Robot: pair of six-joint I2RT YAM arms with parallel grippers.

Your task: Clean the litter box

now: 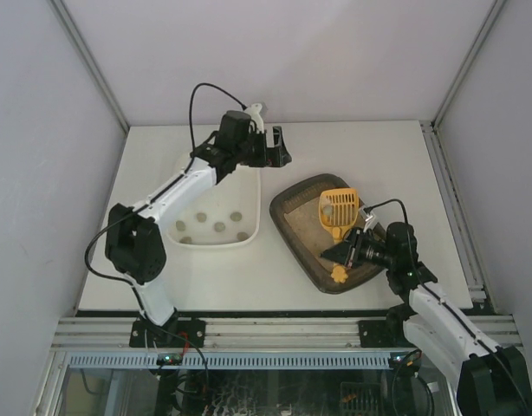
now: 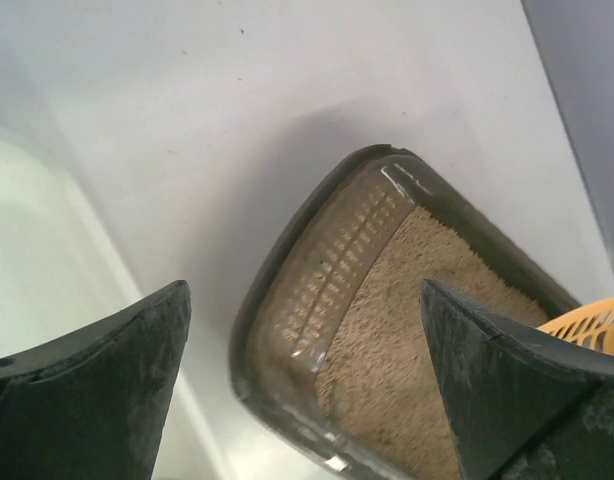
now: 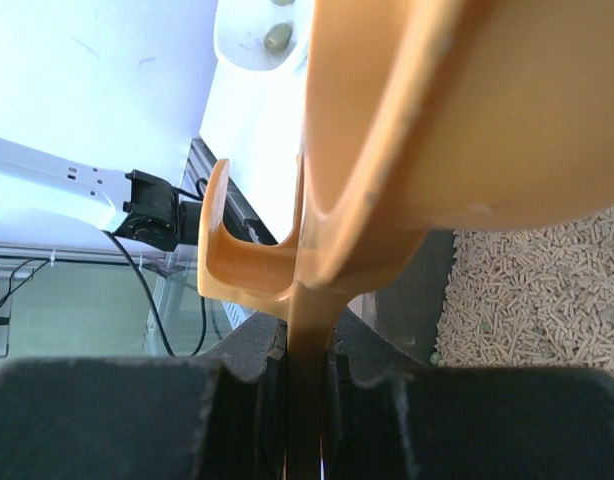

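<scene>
Litter (image 2: 387,340) covers the floor of the dark brown-grey rectangular plastic litter box (image 1: 284,222), right of the counter's centre, towards its near edge. The right gripper (image 1: 351,249) is clamped on a yellow slotted plastic scoop (image 1: 338,208) above it. The left gripper (image 1: 279,147), jaws apart, hangs over a white rounded plastic tub's (image 1: 249,236) far end.

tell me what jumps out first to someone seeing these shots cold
The bright yellow scoop stands out most: the right gripper is clamped on its handle, with its slotted head over the beige litter at the far end of the dark litter box, right of centre. Next is the white tub to its left, with several small grey-brown lumps on its floor. The left gripper hangs open above the tub's far right corner, holding nothing.
</scene>
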